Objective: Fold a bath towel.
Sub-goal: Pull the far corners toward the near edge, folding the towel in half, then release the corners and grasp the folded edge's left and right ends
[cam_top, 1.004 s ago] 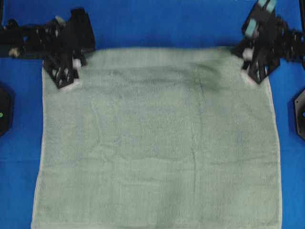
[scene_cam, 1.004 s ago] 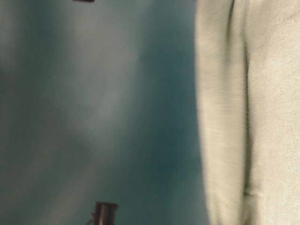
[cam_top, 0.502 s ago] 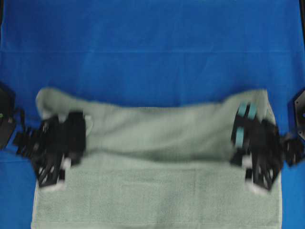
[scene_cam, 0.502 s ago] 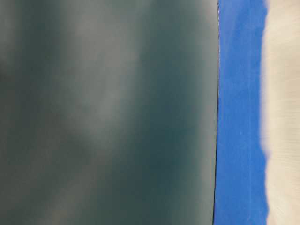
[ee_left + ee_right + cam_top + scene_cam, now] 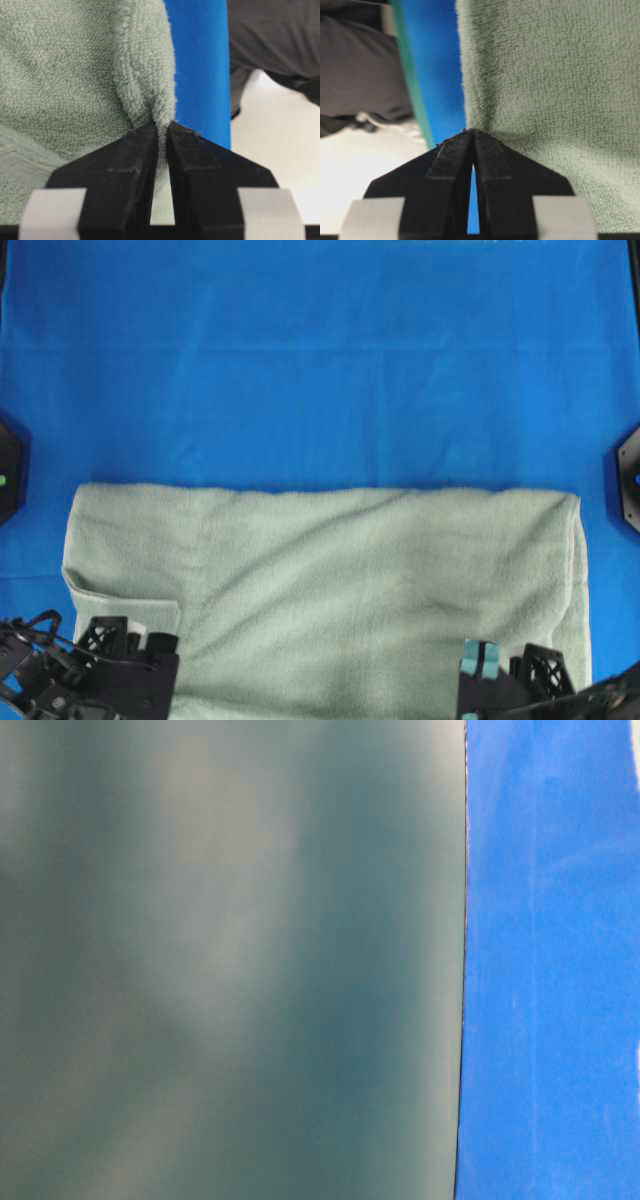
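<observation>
Whole work surface is covered in a bright blue cloth [image 5: 320, 370] with faint crease lines, there's a blurry grey-green wall [image 5: 230, 960] behind it, and a pale floor [image 5: 280, 145] shows past the table edge, all evenly lit.

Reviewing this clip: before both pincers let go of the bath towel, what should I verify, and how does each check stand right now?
1. Left pincer shut on the bath towel corner: ok.
2. Right pincer shut on the towel edge: ok.
3. Carried edge brought to the near side of the table in the overhead view: ok.
4. Carried edge aligned with the layer beneath: cannot tell, arms cover the corners.
5. Fold line straight on the blue cloth: ok.
6. Top layer smooth: not ok, a small flap shows near the left corner.
</observation>
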Tool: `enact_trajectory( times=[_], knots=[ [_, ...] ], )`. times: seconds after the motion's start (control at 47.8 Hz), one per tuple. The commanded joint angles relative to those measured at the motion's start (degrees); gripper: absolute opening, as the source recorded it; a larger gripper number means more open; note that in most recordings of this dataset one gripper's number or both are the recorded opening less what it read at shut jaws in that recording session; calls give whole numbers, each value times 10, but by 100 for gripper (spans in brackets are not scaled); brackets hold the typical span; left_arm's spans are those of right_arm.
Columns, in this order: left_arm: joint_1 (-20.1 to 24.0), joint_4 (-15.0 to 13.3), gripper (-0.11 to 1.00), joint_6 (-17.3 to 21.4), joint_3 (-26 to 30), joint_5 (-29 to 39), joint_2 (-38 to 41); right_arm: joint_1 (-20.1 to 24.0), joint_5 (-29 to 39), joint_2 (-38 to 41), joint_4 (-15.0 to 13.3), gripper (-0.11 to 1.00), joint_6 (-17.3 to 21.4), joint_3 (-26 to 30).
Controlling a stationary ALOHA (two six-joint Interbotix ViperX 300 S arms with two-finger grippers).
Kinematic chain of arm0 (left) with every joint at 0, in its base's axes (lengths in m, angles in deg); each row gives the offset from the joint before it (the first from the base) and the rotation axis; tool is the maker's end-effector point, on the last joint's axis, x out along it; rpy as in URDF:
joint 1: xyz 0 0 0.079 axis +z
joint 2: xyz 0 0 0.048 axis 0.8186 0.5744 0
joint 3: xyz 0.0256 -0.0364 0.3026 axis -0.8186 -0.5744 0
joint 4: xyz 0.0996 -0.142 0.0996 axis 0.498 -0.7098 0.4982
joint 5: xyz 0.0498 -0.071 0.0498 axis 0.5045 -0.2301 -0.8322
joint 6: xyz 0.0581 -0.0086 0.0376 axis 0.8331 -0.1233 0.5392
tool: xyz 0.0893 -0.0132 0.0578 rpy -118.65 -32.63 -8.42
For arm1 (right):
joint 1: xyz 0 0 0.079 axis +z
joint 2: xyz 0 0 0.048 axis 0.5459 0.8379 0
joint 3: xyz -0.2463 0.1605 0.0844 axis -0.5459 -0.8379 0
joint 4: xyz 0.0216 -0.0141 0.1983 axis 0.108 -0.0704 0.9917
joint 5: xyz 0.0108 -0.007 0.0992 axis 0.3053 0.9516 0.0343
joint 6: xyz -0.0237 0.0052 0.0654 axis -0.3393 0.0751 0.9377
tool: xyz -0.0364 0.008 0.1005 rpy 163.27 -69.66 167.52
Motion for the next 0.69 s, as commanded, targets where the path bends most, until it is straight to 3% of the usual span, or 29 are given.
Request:
enact_trajectory(
  times=[0.0, 0.293, 0.418, 0.544, 0.606, 0.669],
  knots=[
    [2, 2, 5, 3, 15, 0, 6, -3, 20, 4, -4, 0, 4, 23],
    [10, 4, 7, 4, 14, 0, 23, -16, 29, 6, -33, 0, 67, 20],
    [5, 4, 41, 4, 18, 3, 22, -16, 30, 6, -38, 1, 87, 22],
    [0, 4, 77, 6, 27, 16, 3, -11, 34, 0, -40, 38, 92, 30],
    [-7, 4, 79, 10, 34, 32, -18, -8, 46, -10, -50, 57, 92, 35],
    [-14, 4, 75, 14, 44, 58, -48, -7, 63, -23, -62, 65, 94, 40]
  ],
)
